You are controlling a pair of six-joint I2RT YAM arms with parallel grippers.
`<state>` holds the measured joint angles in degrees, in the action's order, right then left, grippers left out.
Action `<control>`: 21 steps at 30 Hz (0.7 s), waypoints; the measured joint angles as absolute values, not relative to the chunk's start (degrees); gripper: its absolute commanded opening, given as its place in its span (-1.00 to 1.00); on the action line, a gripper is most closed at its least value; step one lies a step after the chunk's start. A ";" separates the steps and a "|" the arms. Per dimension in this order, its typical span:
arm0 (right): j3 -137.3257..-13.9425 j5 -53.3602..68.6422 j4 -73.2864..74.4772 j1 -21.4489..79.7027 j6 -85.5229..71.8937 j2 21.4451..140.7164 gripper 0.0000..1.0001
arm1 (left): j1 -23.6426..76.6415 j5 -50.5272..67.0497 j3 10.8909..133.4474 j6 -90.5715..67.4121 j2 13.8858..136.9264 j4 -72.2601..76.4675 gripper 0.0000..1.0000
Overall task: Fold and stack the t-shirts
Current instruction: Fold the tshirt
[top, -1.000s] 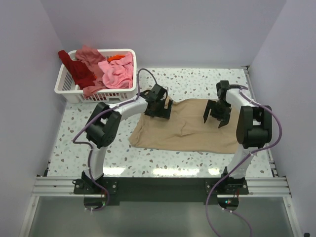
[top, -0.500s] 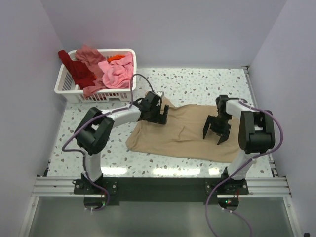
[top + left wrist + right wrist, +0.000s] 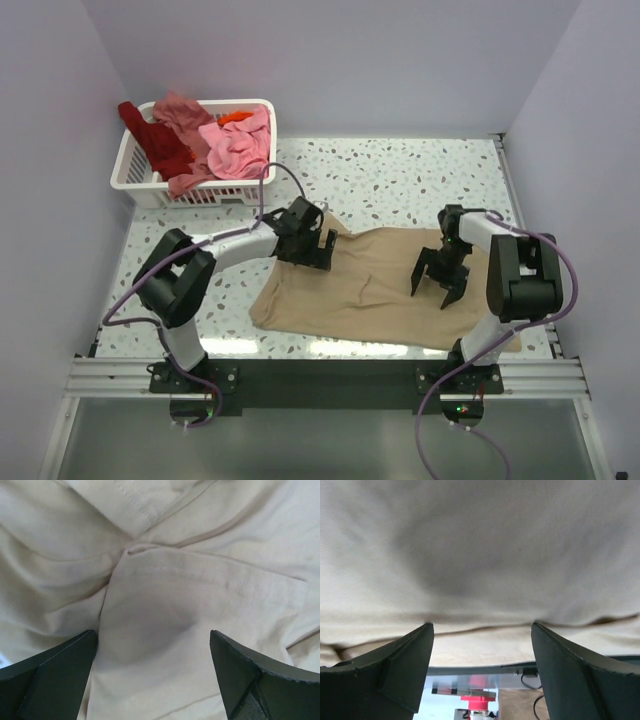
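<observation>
The left gripper (image 3: 312, 247) and right gripper (image 3: 438, 283) are resting, jaws spread apart, on the tan shirt (image 3: 365, 292) mid-frame.

Plain tan on the spread t-shirt (image 3: 370, 285), no print (paler, nearly cream, in the wrist views). Terrazzo speckle on the surface (image 3: 400, 170): white with grey and brown flecks. White for the slatted basket (image 3: 135, 182) at far left, heaped with a pink shirt (image 3: 240, 148), salmon shirt (image 3: 180, 108), dark red shirt (image 3: 160, 148) and orange shirt (image 3: 235, 117). Black on the jaws, purple on the cables (image 3: 263, 190).
</observation>
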<state>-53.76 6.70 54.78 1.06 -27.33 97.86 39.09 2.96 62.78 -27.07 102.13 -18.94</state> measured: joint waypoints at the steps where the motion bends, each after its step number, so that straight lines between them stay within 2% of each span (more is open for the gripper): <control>1: -54.59 6.72 55.18 1.06 -27.29 97.89 0.65 | 39.07 2.83 64.12 -27.24 102.24 -21.71 1.00; 5: -62.28 6.68 57.78 1.06 -27.11 97.91 0.65 | 38.76 2.55 72.84 -27.44 102.72 -29.10 1.00; 10: -72.29 6.79 58.98 0.78 -26.96 97.91 0.66 | 36.40 2.33 84.51 -27.46 104.36 -29.45 1.00; 13: -74.98 7.11 59.31 -0.78 -26.72 97.91 0.66 | 34.44 2.22 88.95 -27.44 107.09 -29.47 0.91; 16: -75.31 7.25 59.44 -4.43 -26.00 98.13 0.66 | 33.47 2.15 92.18 -27.42 111.53 -29.98 0.72; 21: -75.31 6.96 59.92 -10.44 -24.34 98.41 0.66 | 33.54 2.13 93.54 -27.44 116.03 -32.95 0.65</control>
